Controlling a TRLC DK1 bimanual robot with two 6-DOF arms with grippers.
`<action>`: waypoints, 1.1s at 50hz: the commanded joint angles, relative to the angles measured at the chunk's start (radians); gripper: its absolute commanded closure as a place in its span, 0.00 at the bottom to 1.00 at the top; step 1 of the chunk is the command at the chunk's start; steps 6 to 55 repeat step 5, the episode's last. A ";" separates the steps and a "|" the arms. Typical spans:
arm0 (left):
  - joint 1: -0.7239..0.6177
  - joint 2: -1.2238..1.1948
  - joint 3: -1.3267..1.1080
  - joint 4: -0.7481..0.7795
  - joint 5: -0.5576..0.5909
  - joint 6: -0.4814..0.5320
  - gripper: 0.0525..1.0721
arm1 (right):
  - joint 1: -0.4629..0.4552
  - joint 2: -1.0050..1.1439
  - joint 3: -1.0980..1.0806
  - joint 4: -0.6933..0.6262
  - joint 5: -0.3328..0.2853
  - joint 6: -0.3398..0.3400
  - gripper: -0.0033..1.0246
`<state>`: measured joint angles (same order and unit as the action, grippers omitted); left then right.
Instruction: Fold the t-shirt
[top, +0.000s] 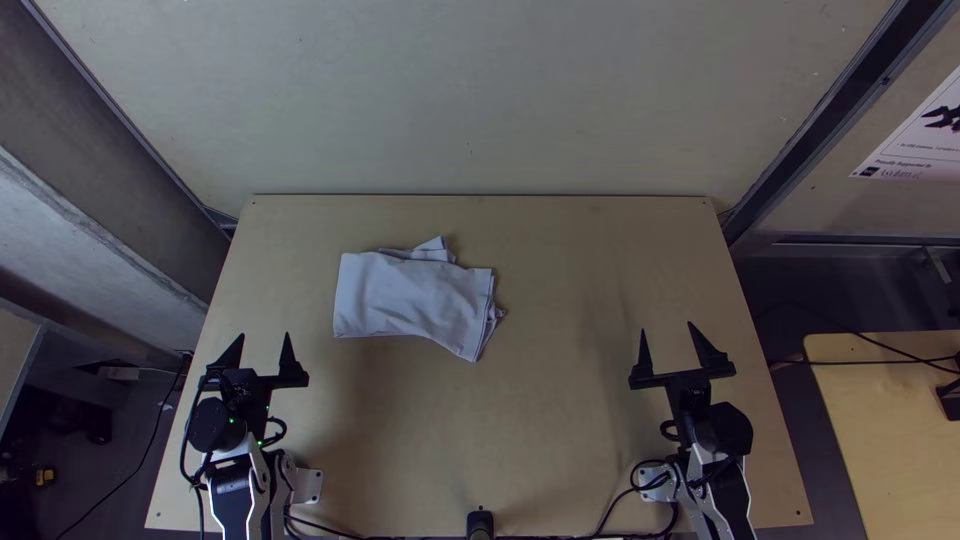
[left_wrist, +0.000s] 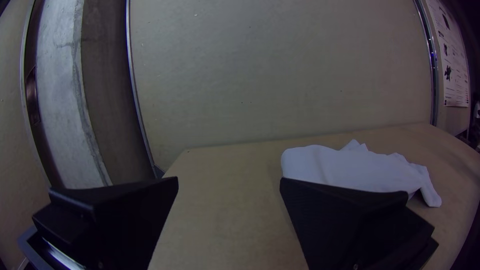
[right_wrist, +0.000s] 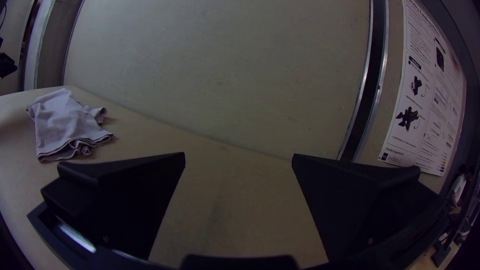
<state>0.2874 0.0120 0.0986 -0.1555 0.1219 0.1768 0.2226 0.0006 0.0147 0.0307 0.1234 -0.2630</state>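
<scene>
In the top view a pale lavender-white t-shirt (top: 410, 298) lies folded into a rough rectangle on the table, left of its middle toward the back. Layered edges and small corners stick out at its upper and right sides. My left gripper (top: 264, 338) stands open nearer the front, left of the cloth; my right gripper (top: 667, 328) is open well to the right of it. In the left wrist view the t-shirt (left_wrist: 350, 167) lies partly behind one finger of the left gripper (left_wrist: 229, 180). The right wrist view has the t-shirt (right_wrist: 65, 125) apart from the right gripper (right_wrist: 239, 154).
Bare wooden table (top: 570, 400) stretches between the arms and right of the cloth. A wall panel (top: 480, 100) rises behind the table's back edge. Cables (top: 600, 534) run along the near edge by a small black post (top: 480, 522). A second table (top: 890, 440) stands at the right.
</scene>
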 joint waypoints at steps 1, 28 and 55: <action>0.004 -0.012 -0.037 -0.044 0.004 0.013 0.04 | 0.008 -0.004 -0.012 -0.014 0.007 0.004 0.04; 0.004 -0.012 -0.037 -0.044 0.004 0.013 0.04 | 0.008 -0.004 -0.010 -0.014 0.007 0.004 0.04; 0.004 -0.012 -0.037 -0.044 0.004 0.013 0.04 | 0.008 -0.004 -0.010 -0.014 0.007 0.004 0.04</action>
